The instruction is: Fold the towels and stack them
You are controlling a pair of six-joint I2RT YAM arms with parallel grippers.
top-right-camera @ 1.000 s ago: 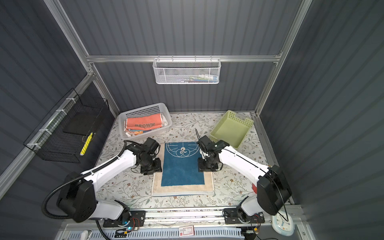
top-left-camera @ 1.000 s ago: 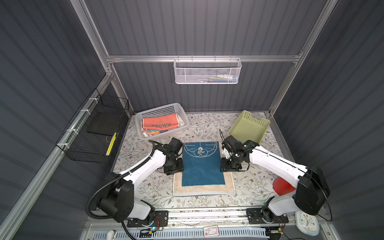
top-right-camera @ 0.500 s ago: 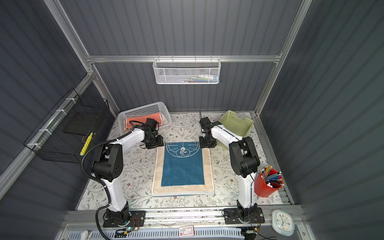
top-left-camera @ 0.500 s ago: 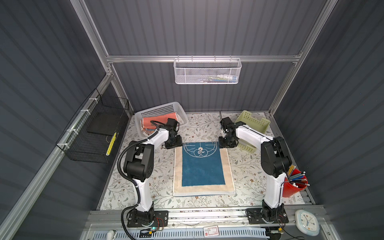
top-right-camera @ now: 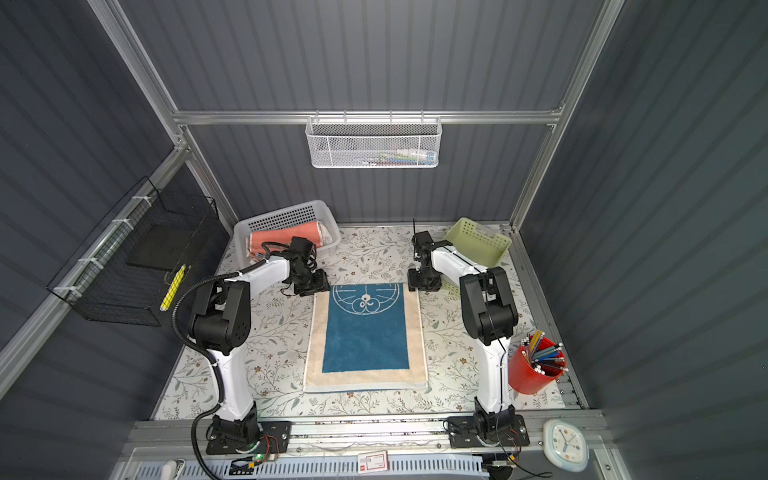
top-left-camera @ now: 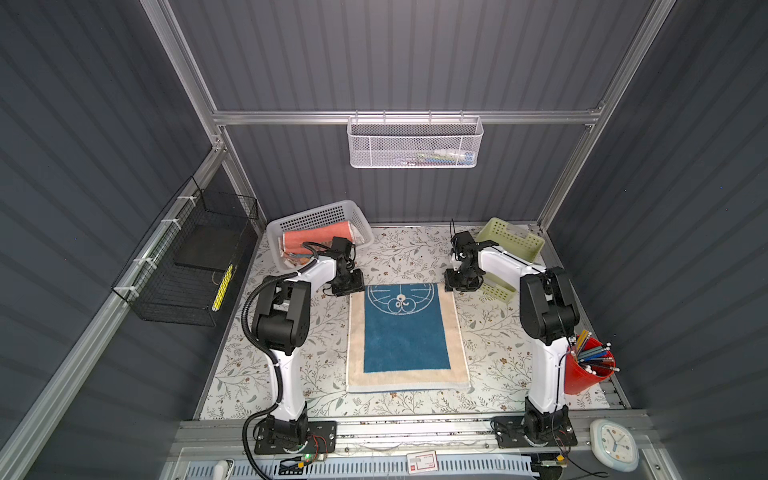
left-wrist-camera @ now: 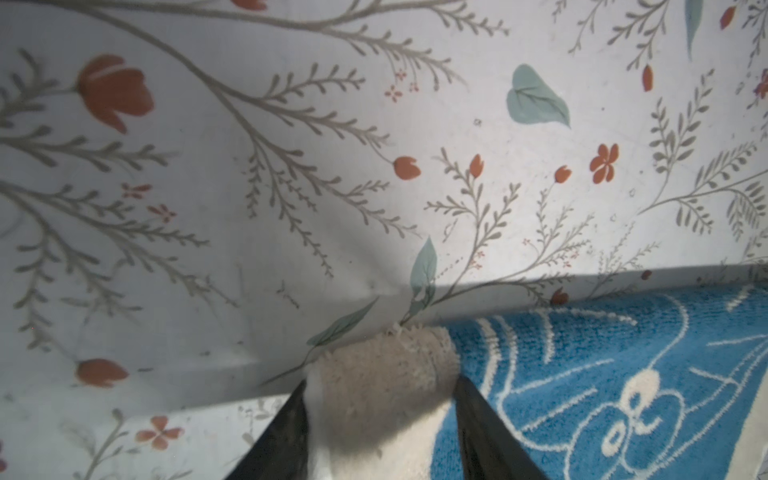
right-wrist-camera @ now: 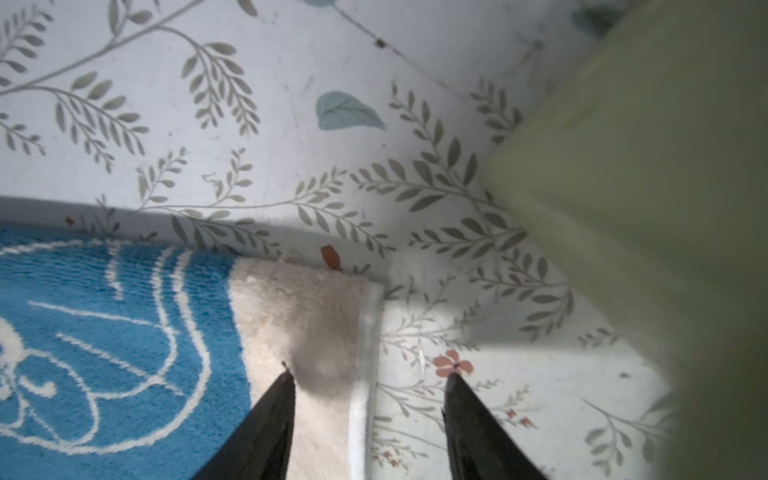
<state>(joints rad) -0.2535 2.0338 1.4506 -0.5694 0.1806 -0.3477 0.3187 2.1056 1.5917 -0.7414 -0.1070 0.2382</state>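
Moved within the last second from the long sides of the cream towel with the blue panel (top-left-camera: pixel 405 332), flat mid-surface, to its two far corners. At left: left gripper (left-wrist-camera: pixel 380 386) flanking the curled cream corner, which fills the gap; cannot tell whether pinched yet. At right: right gripper (right-wrist-camera: pixel 368 374) spread, straddling the hem, holding nothing. Likely setting up the first fold, far edge toward near. On the flowered surface (top-left-camera: pixel 291 353): coral towel (top-left-camera: pixel 316 237) in the white basket (top-left-camera: pixel 291 224), then green basket (top-left-camera: pixel 515 241), red pencil cup (top-left-camera: pixel 582 378). Dark ribbed walls around.
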